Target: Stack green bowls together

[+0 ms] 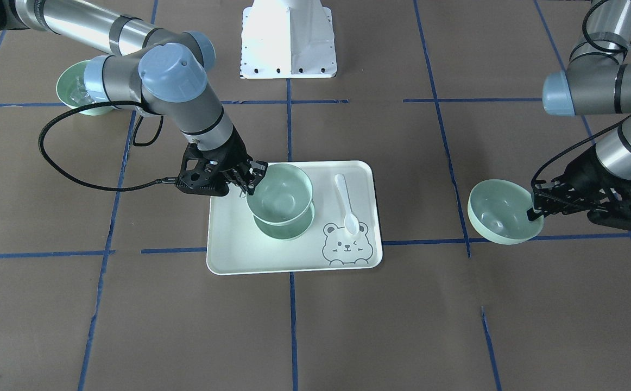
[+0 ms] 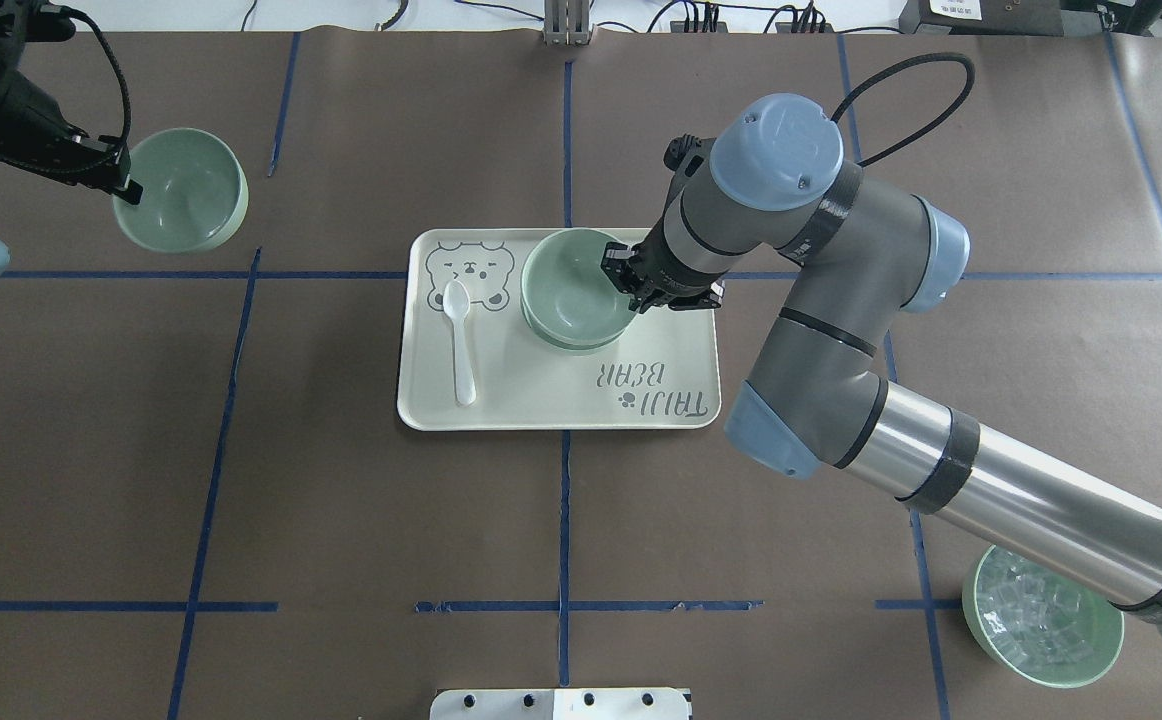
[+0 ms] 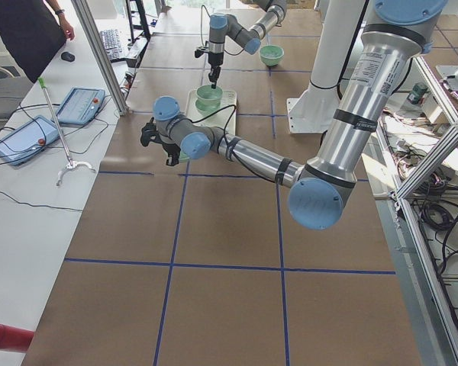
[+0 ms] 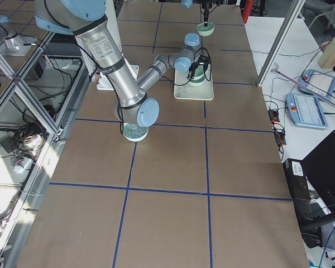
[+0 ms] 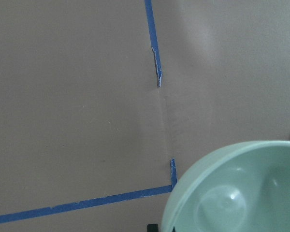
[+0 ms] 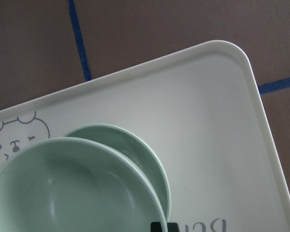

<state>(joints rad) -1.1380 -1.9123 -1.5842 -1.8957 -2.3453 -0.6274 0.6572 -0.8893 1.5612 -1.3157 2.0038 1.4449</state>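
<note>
My right gripper (image 1: 256,174) (image 2: 623,276) is shut on the rim of a pale green bowl (image 1: 282,193) (image 2: 569,283) (image 6: 72,188). It holds the bowl tilted, just above a second green bowl (image 1: 288,228) (image 2: 576,343) (image 6: 147,154) that sits on the white tray (image 1: 239,255) (image 2: 541,400). My left gripper (image 1: 532,210) (image 2: 127,186) is shut on the rim of the third green bowl (image 1: 503,213) (image 2: 183,190) (image 5: 241,193), off the tray over the brown table. That bowl looks tilted and slightly raised.
A white spoon (image 1: 346,203) (image 2: 459,340) lies on the tray beside the bear print. A brighter green bowl of clear cubes (image 1: 79,89) (image 2: 1041,620) stands near my right arm's base side. The white robot base (image 1: 288,38) is at the table's edge.
</note>
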